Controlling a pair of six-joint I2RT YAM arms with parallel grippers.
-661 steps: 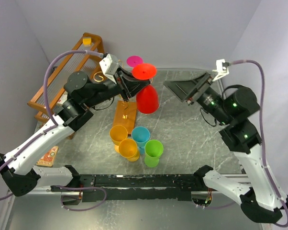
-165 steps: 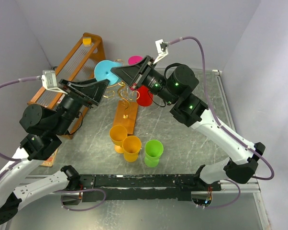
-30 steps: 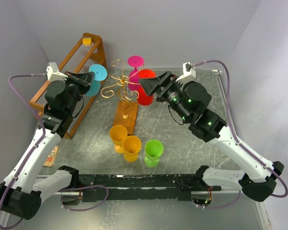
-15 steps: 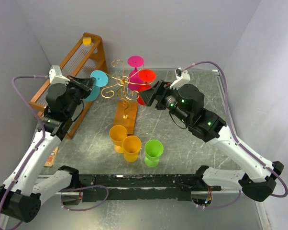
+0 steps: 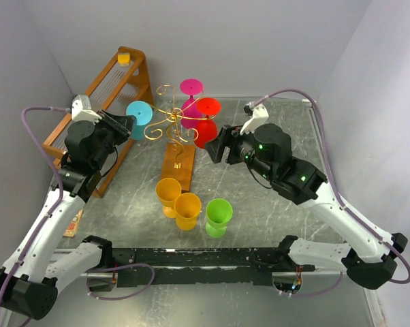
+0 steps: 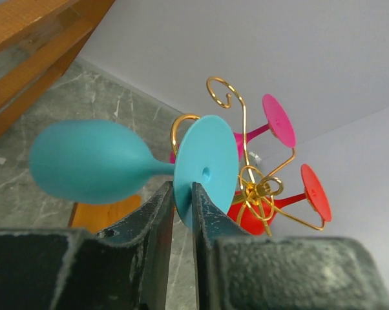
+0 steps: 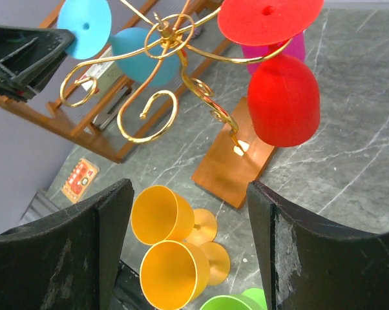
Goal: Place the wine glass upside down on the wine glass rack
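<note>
The teal glass point(image 6: 91, 161) hangs foot-up in a curl on the left side of the rack point(image 5: 178, 162), which stands mid-counter toward the far edge. The left pincer point(image 6: 183, 194) is narrow, its jaws flanking the foot's rim; I cannot tell whether they press it. The right pincer point(image 7: 188, 187) gapes wide and empty near the red glass point(image 5: 205, 129).
</note>
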